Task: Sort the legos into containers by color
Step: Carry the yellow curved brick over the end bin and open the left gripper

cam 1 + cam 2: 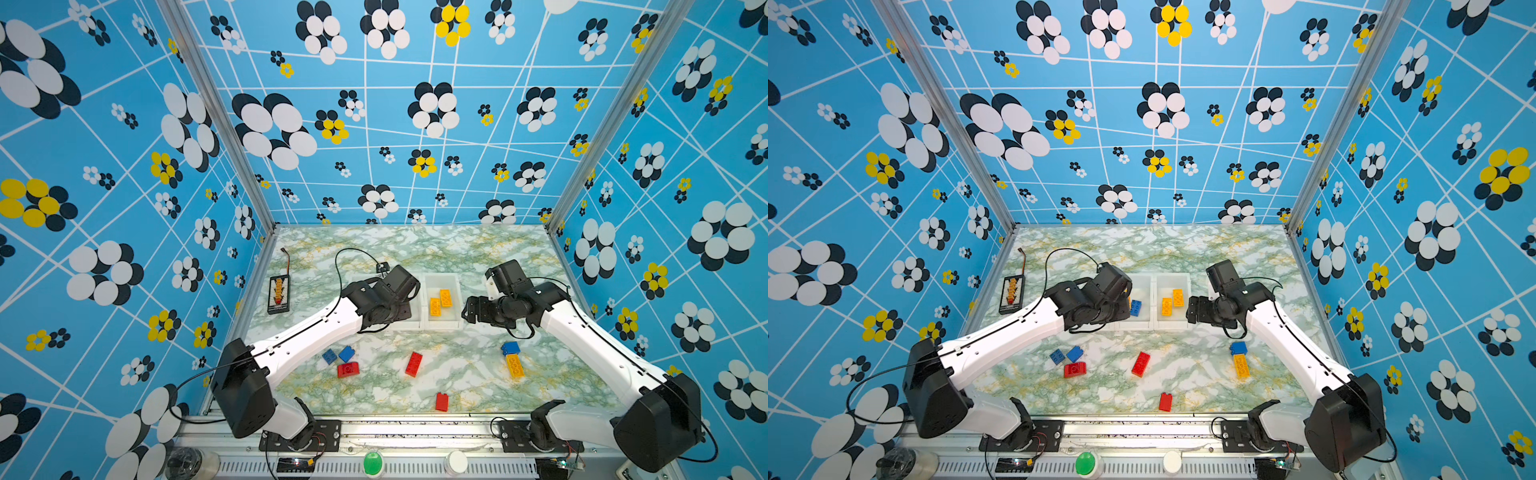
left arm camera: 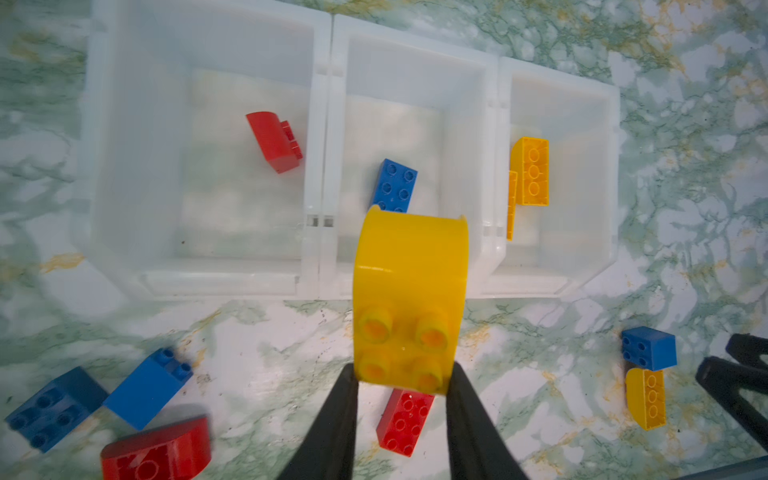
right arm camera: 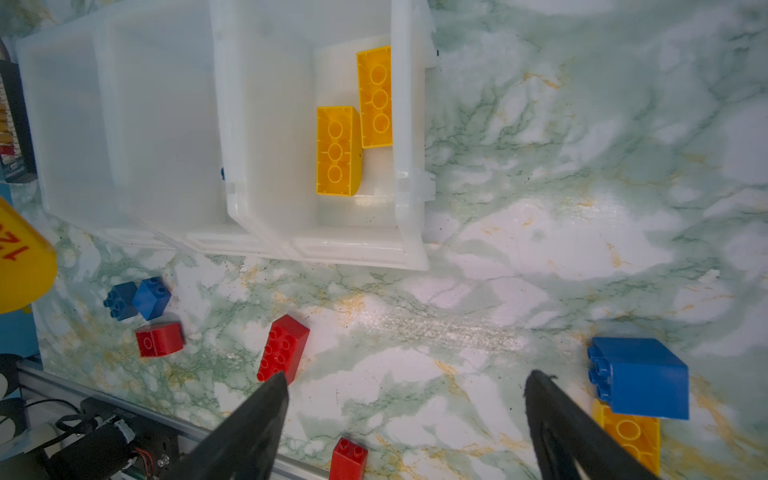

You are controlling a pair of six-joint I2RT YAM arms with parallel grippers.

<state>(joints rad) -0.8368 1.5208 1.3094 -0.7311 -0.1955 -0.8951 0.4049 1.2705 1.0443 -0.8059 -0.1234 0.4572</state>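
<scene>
Pinching a yellow rounded brick [image 2: 409, 270] between the black fingers of the left gripper [image 2: 405, 378], studs toward the wrist camera, seen against the near wall of the middle one of three joined white bins [image 2: 320, 166]. Covering the left bin and part of the middle one in both top views with that arm's wrist.

Inside the left bin, a red rounded brick [image 2: 274, 141]. Inside the middle bin, a blue studded brick [image 2: 395, 185], partly hidden behind the held piece. Inside the right bin, two yellow bricks [image 3: 353, 129] side by side and touching, hollow sides up.

Spread wide with nothing between the fingers, the right gripper [image 3: 407, 380], just beside the right bin's outer wall over the marbled tabletop [image 1: 457, 257].

Loose in front of the bins: a dark blue brick [image 1: 329, 356] and a lighter blue brick [image 1: 346, 353] close together, a red curved brick [image 1: 348, 369] just beside them, a long red brick [image 1: 414, 364] near the middle, a small red brick [image 1: 441, 402] by the front rail, and a blue cube brick [image 1: 510, 348] touching a long yellow brick [image 1: 515, 365] below the right forearm.

Well apart at the table's left side, a black-framed board [image 1: 278, 295] with orange parts and a wire
</scene>
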